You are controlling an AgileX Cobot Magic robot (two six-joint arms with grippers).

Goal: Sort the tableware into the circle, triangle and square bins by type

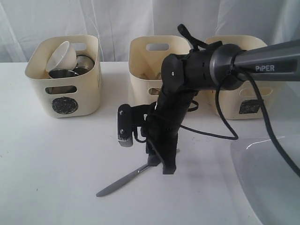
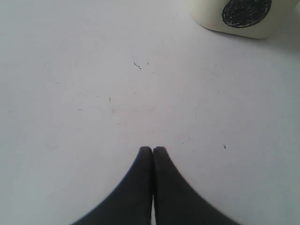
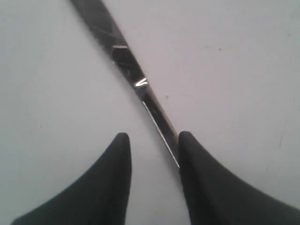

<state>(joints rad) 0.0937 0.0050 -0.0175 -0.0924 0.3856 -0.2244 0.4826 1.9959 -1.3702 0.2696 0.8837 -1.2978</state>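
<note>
White cloth curtain (image 1: 117,18) hangs behind a plain white bench (image 1: 51,159). A black and grey arm marked PIPER extends from the right of the exterior view and points its right tool (image 3: 151,138) straight down at the bench. This tool is partly open, its two dark fingers a narrow gap apart and gripping nothing. A steel table knife (image 3: 125,63) lies flat on the bench directly under it. The knife's handle end runs into the gap and sits close against one fingertip (image 3: 187,145); whether they touch cannot be told. The blade stretches away from the tool, toward the near left of the exterior view.

Behind the tool, along the back of the bench, stand three cream plastic tubs. The circle bin (image 1: 37,82), well off to the tool's left, holds a tilted small white bowl (image 1: 61,56), a steel bowl (image 1: 63,73) and a steel cup (image 1: 85,61). The middle tub (image 1: 140,70) is right behind the arm, which hides its front mark. The square bin (image 1: 276,101) stands behind and to the tool's right. Near the tool's right lies part of a large pale plate (image 1: 267,183), cut off by the frame.

The left tool (image 2: 153,149) is fully closed over bare bench, fingertips pressed together with nothing between them. The circle bin's black scribbled mark lies ahead of it, well apart.
</note>
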